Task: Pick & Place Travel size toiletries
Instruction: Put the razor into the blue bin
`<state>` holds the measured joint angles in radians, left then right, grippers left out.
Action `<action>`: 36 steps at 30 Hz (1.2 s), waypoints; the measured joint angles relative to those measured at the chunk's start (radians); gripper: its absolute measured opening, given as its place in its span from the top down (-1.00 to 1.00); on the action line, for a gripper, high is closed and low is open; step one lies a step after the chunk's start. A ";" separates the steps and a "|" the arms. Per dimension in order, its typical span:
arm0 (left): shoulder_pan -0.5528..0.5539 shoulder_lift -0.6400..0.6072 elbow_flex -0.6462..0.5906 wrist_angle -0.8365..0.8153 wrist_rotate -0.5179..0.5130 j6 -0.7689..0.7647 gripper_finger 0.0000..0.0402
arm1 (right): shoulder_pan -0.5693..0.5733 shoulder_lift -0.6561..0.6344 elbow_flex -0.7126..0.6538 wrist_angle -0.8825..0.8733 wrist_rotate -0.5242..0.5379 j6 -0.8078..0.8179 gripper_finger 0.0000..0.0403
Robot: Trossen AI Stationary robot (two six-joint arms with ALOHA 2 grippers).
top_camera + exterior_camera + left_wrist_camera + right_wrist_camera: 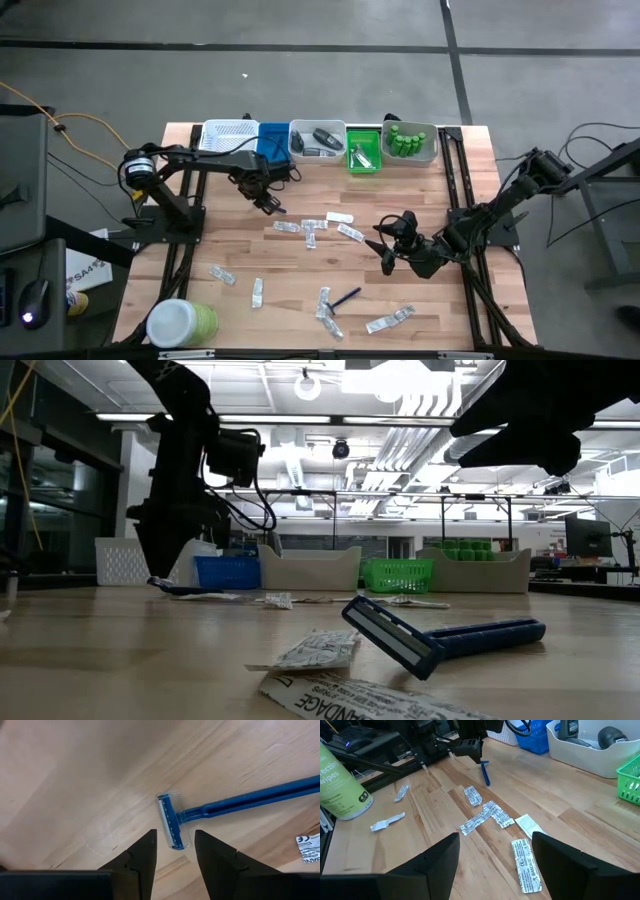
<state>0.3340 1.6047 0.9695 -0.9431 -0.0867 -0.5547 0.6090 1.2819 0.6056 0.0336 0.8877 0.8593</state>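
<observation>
Along the upper edge of the wooden table (200,250), a white lattice basket (228,134), a blue basket (272,139), a grey tray (317,141) with dark oval pieces, a green basket (363,150) and a grey tray (412,142) of small green bottles are lined up. Below the blue basket, the left end effector (173,851) is seen released, its fingers parted over a thin blue plastic razor (235,805) lying flat on the table. The right end effector (388,243), right of centre, is spread open and empty above scattered silvery flat sachets (481,818).

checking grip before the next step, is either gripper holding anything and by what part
Nothing is held. The left gripper is open just above a blue razor lying on the table; the right gripper hangs open over the sachets.
</observation>
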 joint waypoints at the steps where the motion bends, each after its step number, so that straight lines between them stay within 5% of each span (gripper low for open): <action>1: 0.000 0.000 0.000 0.000 -0.001 0.000 0.34 | 0.000 0.000 0.000 0.000 0.000 -0.001 -0.20; 36: -0.003 0.000 -0.001 0.008 0.001 0.023 0.34 | 0.000 0.000 0.000 0.000 -0.008 0.000 -0.20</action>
<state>0.3309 1.6047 0.9684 -0.9356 -0.0853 -0.5312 0.6090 1.2819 0.6060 0.0338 0.8795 0.8597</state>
